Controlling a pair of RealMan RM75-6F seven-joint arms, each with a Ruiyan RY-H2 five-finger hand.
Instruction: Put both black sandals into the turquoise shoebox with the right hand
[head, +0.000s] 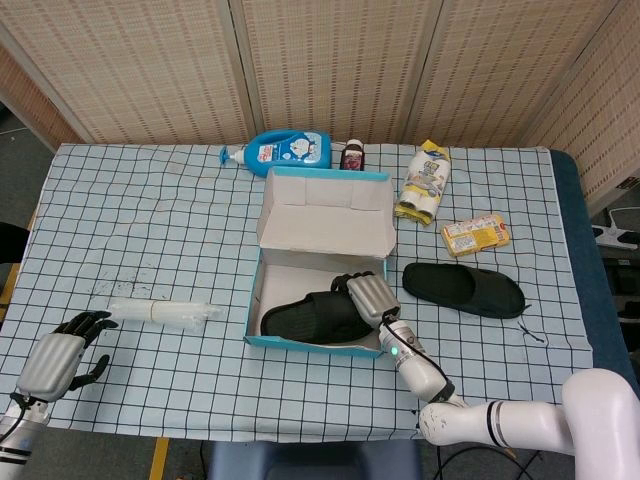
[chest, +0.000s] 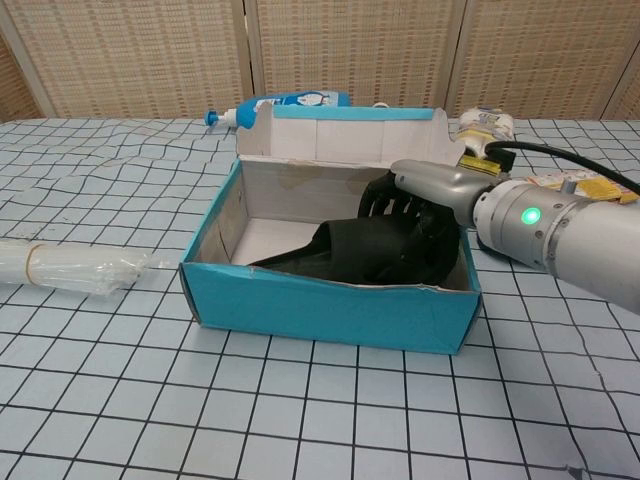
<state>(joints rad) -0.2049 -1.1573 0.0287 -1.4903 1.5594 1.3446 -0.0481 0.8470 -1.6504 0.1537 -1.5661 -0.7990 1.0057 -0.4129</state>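
The turquoise shoebox (head: 305, 342) (chest: 330, 305) stands open at the table's middle. One black sandal (head: 312, 318) (chest: 365, 255) lies tilted inside it, heel end down toward the left. My right hand (head: 368, 298) (chest: 415, 200) reaches into the box's right end and grips this sandal at its strap. The other black sandal (head: 463, 288) lies flat on the cloth just right of the box; in the chest view my forearm hides it. My left hand (head: 60, 358) hovers over the near left table edge, fingers apart, holding nothing.
The box lid (head: 325, 215) stands up at the back. A plastic-wrapped roll (head: 165, 312) (chest: 60, 268) lies to the left. Behind the box are a blue bottle (head: 285, 148), a small dark jar (head: 351, 156), a snack bag (head: 425, 180) and a yellow packet (head: 475, 234).
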